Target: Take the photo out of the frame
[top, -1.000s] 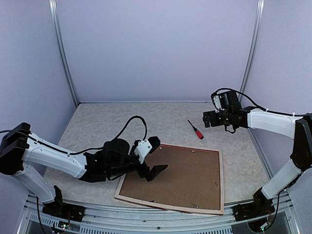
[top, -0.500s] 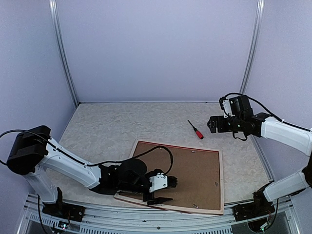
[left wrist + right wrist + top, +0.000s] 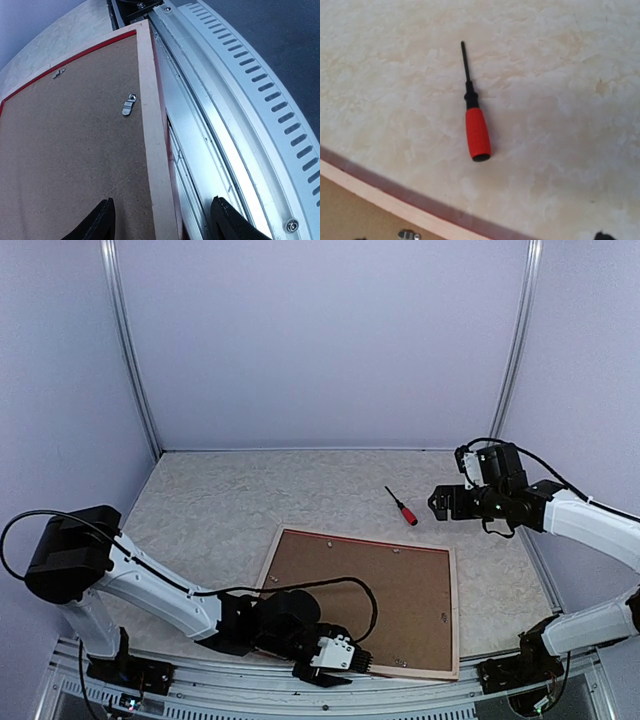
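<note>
The frame (image 3: 455, 612) lies face down on the table, pale wood back up, with a thin red rim at its edges. Its plain brown backing board (image 3: 372, 590) fills it, so the photo is hidden. My left gripper (image 3: 335, 665) is open at the frame's near edge. In the left wrist view (image 3: 162, 200) one finger is over the backing board (image 3: 65, 150) and the other over the metal rail, with the wood rim (image 3: 150, 125) between them. My right gripper (image 3: 446, 502) hovers open and empty above the table at the right; only one fingertip (image 3: 598, 235) shows.
A small red-handled screwdriver (image 3: 403, 508) lies on the table beyond the frame's far edge, also in the right wrist view (image 3: 476, 130). Small metal turn clips (image 3: 129, 105) hold the backing. The slotted metal rail (image 3: 225, 125) runs right along the frame's near edge.
My left gripper has swung from over the frame's left part down to its near edge. My right gripper has drifted a little right and down.
</note>
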Robot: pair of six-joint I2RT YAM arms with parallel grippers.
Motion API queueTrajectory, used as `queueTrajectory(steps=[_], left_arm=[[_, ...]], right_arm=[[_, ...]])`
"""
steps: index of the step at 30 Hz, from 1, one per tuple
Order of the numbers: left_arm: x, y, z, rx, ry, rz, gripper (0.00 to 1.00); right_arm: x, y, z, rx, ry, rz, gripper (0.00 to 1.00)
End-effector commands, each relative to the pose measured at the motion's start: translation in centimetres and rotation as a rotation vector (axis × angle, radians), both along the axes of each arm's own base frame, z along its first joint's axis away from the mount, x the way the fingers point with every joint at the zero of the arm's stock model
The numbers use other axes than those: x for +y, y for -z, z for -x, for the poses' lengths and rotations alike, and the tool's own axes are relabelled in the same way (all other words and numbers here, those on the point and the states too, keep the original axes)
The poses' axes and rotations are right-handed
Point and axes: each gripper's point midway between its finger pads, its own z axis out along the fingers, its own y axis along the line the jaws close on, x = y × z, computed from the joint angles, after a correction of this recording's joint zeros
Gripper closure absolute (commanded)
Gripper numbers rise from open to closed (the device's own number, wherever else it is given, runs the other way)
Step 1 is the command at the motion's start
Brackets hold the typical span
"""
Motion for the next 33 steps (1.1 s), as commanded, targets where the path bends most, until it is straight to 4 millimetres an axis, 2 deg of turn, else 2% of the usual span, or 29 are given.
queueTrajectory(steps=[1, 5, 10, 12, 15, 16, 21, 26, 33], left_arm=[[-0.5, 1.8, 0.1, -0.04, 0.007, -0.065, 0.38], [-0.3, 3.5, 0.2, -0.072, -0.004, -0.108, 0.48], [-0.2, 3.9, 0.0, -0.128, -0.031, -0.102, 0.65], [-0.2, 4.0, -0.1, -0.147, -0.039, -0.099, 0.75], [-0.4, 4.2, -0.4, -0.161, -0.05, -0.111, 0.96], [-0.6, 4.2, -0.5, -0.157, -0.06, -0.114, 1.0], [-1.2, 3.4, -0.5, -0.134, -0.073, -0.094, 1.0], [-1.6, 1.2, -0.7, -0.091, -0.084, -0.056, 1.0], [-0.7, -1.0, -3.2, -0.043, -0.17, 0.016, 1.0]], right_arm=[[-0.4, 0.3, 0.7, 0.013, 0.011, -0.016, 0.01], [-0.5, 0.3, 1.0, 0.011, 0.014, -0.019, 0.01], [-0.7, 0.2, 1.4, 0.012, 0.016, -0.022, 0.01], [-0.7, 0.1, 1.5, 0.012, 0.016, -0.027, 0.01], [-0.6, -0.1, 1.9, 0.017, 0.008, -0.038, 0.02], [-0.5, -0.1, 2.0, 0.021, 0.003, -0.041, 0.02], [-0.3, 0.0, 3.1, 0.064, -0.016, -0.06, 0.02], [-0.3, 0.2, 4.6, 0.114, -0.032, -0.077, 0.02], [0.6, -0.9, 6.0, 0.174, -0.057, -0.146, 0.01]])
